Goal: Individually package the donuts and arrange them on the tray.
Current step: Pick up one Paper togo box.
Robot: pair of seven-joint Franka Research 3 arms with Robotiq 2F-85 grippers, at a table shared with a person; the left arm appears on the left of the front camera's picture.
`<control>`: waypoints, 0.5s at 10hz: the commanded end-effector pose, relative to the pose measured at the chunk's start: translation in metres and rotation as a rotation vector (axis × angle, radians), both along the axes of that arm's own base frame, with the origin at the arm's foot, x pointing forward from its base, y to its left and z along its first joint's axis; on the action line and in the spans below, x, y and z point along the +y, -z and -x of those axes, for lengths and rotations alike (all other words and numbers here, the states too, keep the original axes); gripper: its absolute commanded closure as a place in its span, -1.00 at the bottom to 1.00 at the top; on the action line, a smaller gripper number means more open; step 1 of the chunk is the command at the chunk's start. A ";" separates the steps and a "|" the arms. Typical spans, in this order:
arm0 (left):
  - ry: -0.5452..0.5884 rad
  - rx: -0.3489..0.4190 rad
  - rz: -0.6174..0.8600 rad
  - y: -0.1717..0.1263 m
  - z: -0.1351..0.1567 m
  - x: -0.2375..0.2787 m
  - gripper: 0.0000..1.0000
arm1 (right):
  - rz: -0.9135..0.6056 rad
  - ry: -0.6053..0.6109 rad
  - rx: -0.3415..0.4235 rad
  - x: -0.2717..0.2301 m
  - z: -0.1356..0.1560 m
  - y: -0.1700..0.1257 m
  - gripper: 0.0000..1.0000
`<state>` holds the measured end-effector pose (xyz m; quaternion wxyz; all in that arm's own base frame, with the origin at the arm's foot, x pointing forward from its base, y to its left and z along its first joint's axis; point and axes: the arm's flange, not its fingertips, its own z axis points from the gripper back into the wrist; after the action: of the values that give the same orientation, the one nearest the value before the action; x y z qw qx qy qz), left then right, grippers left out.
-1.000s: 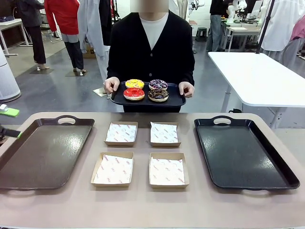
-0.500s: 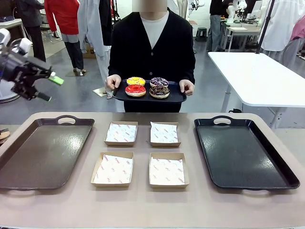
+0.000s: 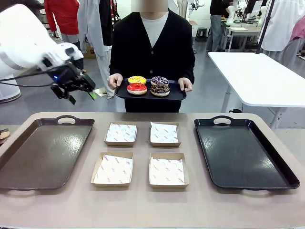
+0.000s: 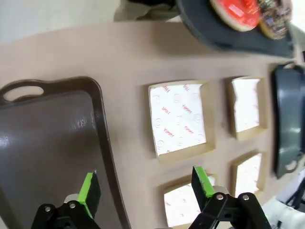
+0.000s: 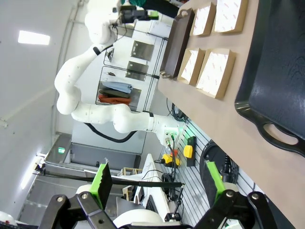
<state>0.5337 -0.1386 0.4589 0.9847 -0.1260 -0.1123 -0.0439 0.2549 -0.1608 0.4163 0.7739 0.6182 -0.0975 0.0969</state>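
A person at the far side holds a small dark tray [image 3: 172, 95] carrying the donuts: yellow [image 3: 137, 79], red [image 3: 137, 88], purple [image 3: 159, 80] and chocolate [image 3: 160, 89]. My left gripper [image 3: 82, 97] hangs open in the air left of that tray, above the table's far left. In the left wrist view my left gripper [image 4: 146, 188] is open and holds nothing, with the red donut [image 4: 236, 9] and chocolate donut [image 4: 274, 14] at the top edge. My right gripper [image 5: 157, 183] stands open with nothing in it, off the table's right end.
Four shallow paper-lined boxes [image 3: 121, 133] [image 3: 165, 134] [image 3: 113, 169] [image 3: 167, 170] sit in a square mid-table. A large brown tray [image 3: 43, 152] lies at the left, a large black tray [image 3: 243, 152] at the right. A white table [image 3: 262, 76] stands behind.
My left arm has swung from the table's left edge rightward toward the person's tray. The person has raised the small tray a little.
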 end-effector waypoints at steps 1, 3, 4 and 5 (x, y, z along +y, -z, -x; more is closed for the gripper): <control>0.019 0.074 -0.140 0.015 -0.020 -0.031 -1.00 | -0.010 0.003 -0.007 0.000 0.001 -0.001 -1.00; 0.035 0.135 -0.218 0.037 -0.029 -0.050 -1.00 | -0.010 0.003 -0.007 0.000 0.001 -0.001 -1.00; 0.039 0.170 -0.210 0.045 -0.028 -0.054 -1.00 | -0.010 0.003 -0.007 0.000 0.001 -0.001 -1.00; 0.046 0.193 -0.194 0.051 -0.029 -0.058 -1.00 | -0.010 0.003 -0.007 0.000 0.001 -0.001 -1.00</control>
<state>0.5545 -0.1926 0.4013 0.9965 -0.0331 -0.0220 -0.0737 0.2549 -0.1607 0.4163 0.7740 0.6181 -0.0974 0.0969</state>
